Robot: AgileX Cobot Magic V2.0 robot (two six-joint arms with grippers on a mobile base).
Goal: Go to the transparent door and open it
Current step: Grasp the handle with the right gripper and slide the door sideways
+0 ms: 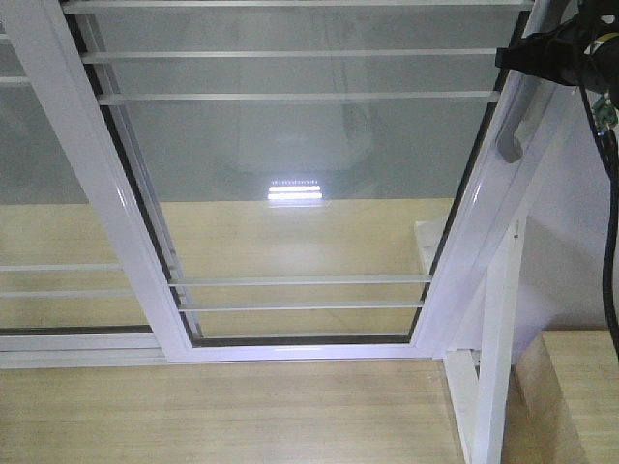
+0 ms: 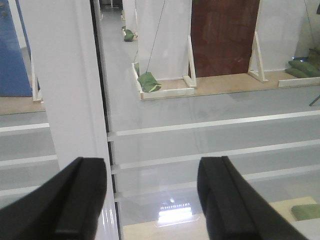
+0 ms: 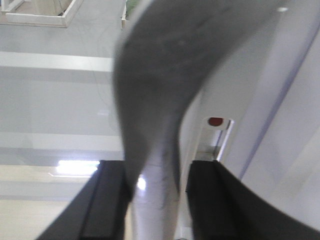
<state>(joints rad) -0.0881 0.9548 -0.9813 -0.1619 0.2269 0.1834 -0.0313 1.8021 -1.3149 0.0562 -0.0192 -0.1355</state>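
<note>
The transparent door fills the front view, with its curved grey handle on the right stile. The right gripper straddles that handle (whether it actually pinches, I cannot tell). The left gripper hangs spread and empty before the glass. The glass is probably heavy and fragile, so pull by the stiff handle.

left gripper, right gripper: black jaws | cables: black

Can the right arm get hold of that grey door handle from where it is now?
Probably yes: the handle sits between the two fingers of the right gripper, with nothing else in between. Whether they are squeezing it is unclear.
</note>
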